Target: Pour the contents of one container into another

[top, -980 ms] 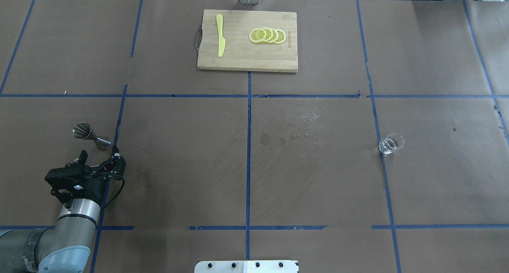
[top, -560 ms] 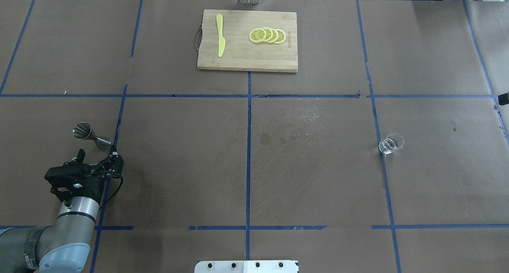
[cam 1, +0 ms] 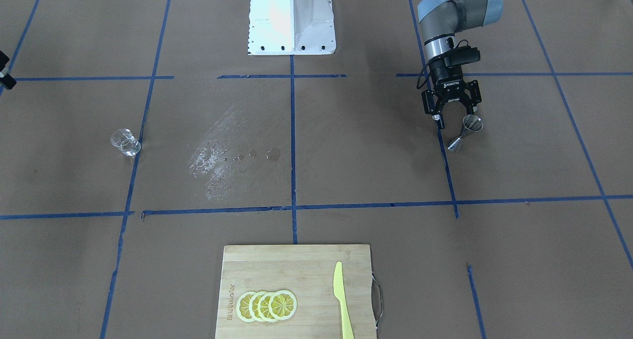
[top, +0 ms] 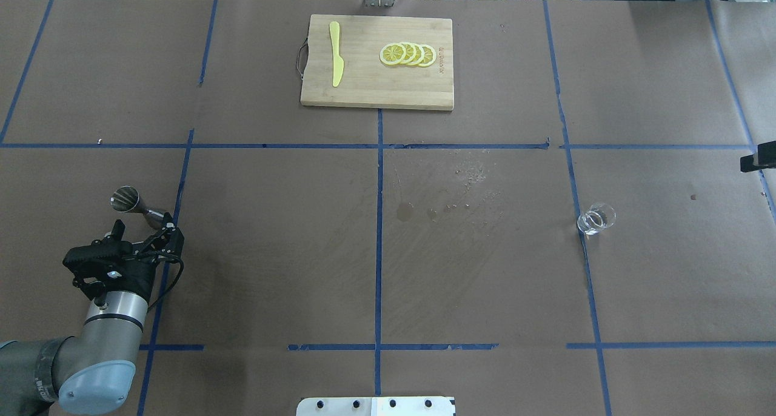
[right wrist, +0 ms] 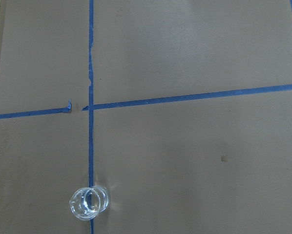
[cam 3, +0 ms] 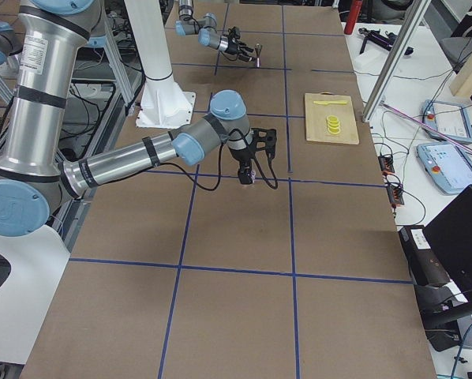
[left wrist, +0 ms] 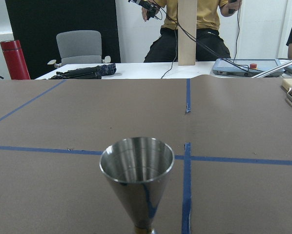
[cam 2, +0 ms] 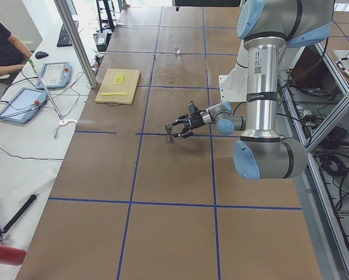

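Gripper nearer one jigger; one glass

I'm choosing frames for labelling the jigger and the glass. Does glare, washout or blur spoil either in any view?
Front-facing: the white robot base is blown out, the glass cup faint but legible. Left wrist: the jigger is sharp, mirroring blue tape. Right wrist: bright glints on the cup's rim.

Jigger shiny silver; cup clear; table brown, blue tape grid; knife, lemon slices yellow.
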Controlling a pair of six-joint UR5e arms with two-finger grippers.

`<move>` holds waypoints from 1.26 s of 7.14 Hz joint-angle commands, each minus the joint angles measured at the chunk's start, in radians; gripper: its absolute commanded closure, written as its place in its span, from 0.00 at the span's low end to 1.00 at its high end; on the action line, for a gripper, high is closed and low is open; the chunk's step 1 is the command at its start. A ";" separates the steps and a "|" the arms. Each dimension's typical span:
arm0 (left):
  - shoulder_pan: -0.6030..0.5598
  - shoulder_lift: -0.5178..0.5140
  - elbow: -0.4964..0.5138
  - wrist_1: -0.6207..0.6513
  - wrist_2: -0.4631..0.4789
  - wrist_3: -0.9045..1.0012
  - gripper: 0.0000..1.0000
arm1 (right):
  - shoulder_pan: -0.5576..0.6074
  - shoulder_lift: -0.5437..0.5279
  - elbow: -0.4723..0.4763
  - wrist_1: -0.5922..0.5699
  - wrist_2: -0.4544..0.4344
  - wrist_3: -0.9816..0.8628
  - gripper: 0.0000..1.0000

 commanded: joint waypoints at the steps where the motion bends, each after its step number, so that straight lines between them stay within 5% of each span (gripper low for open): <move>1: -0.018 -0.003 0.030 -0.005 0.001 -0.001 0.12 | -0.083 -0.059 0.022 0.130 -0.085 0.100 0.00; 9: -0.078 -0.073 0.110 -0.008 0.002 0.001 0.22 | -0.132 -0.098 0.050 0.130 -0.150 0.100 0.00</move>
